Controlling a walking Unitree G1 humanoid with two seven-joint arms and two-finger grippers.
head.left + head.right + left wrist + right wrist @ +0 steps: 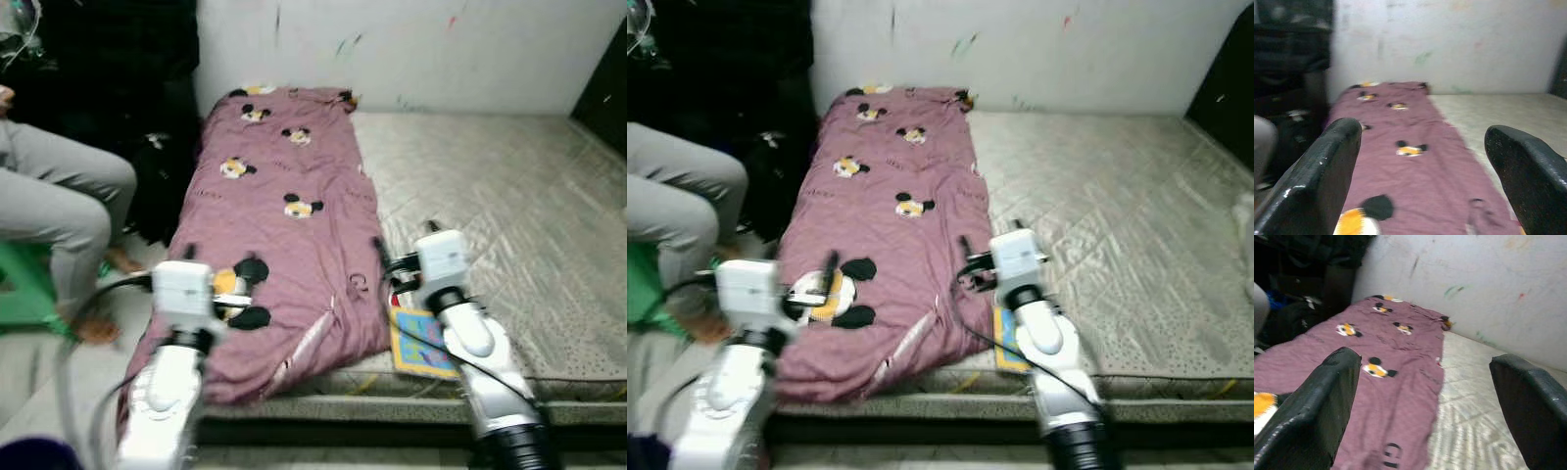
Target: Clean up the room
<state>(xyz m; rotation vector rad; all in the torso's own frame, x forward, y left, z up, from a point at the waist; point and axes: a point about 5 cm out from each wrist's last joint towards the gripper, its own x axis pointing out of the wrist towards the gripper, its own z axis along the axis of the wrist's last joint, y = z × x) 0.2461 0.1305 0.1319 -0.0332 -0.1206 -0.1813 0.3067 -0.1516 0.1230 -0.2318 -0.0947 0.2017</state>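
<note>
A mauve blanket [284, 225] printed with cartoon mice lies lengthwise over the left part of a grey quilted mattress [509, 206]. My left gripper [1422, 132] hovers open over the blanket's near end, above a large mouse print [240, 289], with nothing between its fingers. My right gripper [384, 266] stands open at the blanket's right edge, where cloth meets bare mattress. Its fingers [1327, 396] hold nothing. Under the right arm, a yellow and blue picture book [421, 343] lies flat at the mattress's front edge.
A person in grey trousers [59, 196] sits on a green stool [24, 289] at the left, bare foot on the floor. Dark bags [157, 186] stand between the person and the mattress. A marked white wall [411, 49] backs the mattress. Something white [1246, 240] shows at the far right.
</note>
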